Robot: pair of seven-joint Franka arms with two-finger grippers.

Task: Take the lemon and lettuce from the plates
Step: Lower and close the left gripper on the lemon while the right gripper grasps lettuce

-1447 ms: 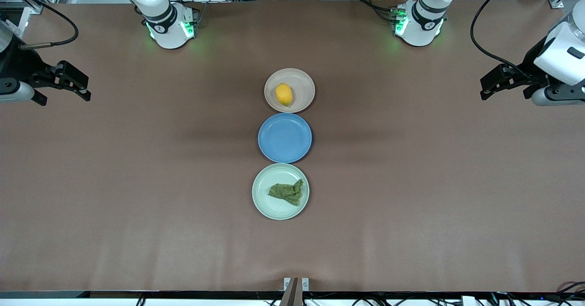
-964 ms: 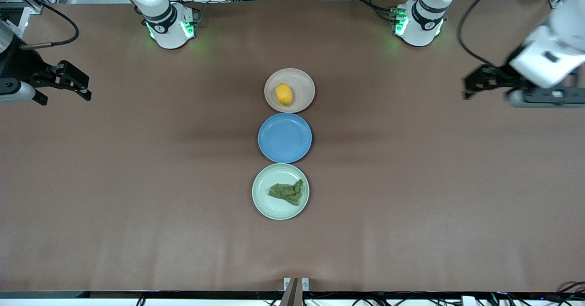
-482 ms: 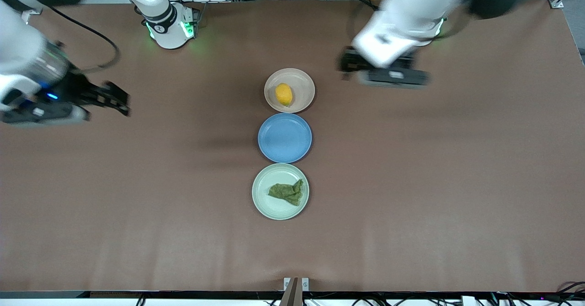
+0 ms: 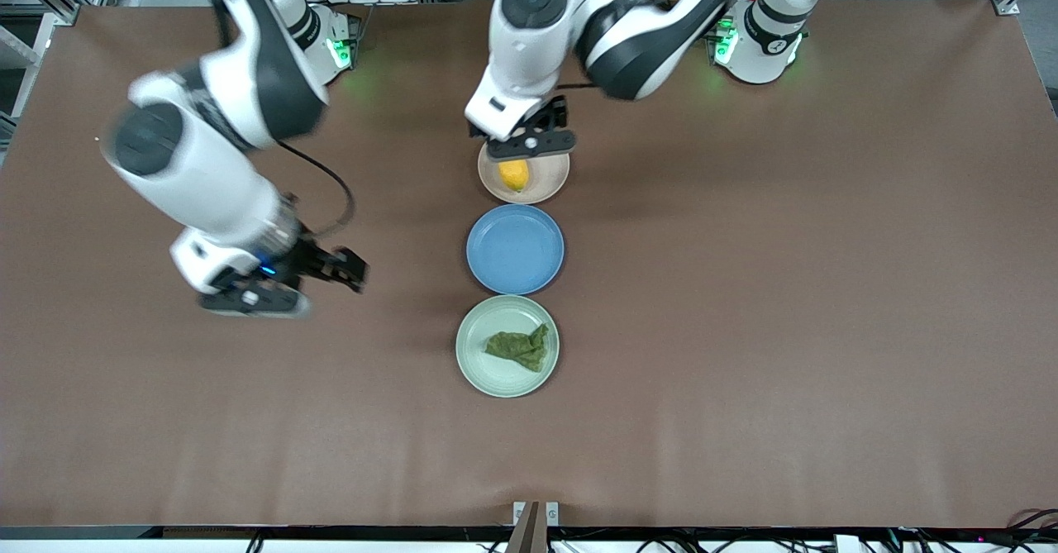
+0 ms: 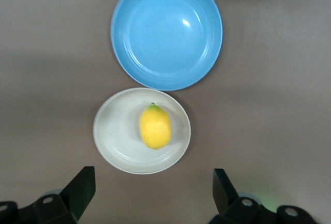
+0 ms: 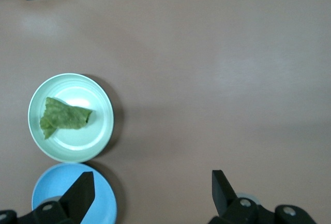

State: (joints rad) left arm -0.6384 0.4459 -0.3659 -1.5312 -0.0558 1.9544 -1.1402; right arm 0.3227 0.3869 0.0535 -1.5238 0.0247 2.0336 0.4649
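The yellow lemon lies on the beige-pink plate, the plate farthest from the front camera. The dark green lettuce lies on the mint green plate, the nearest one. My left gripper is open and empty, up over the beige-pink plate's edge on the robots' side. The left wrist view shows the lemon on its plate just ahead of the left gripper. My right gripper is open and empty over bare table toward the right arm's end. The right wrist view shows the lettuce, the mint plate and the right gripper.
An empty blue plate sits between the two task plates; it also shows in the left wrist view and the right wrist view. The brown table spreads wide on both sides of the row of plates.
Both arms have swung in from the table's ends. The left gripper now hangs by the lemon's plate; the right gripper has come toward the row of plates. Lemon and lettuce have not moved.
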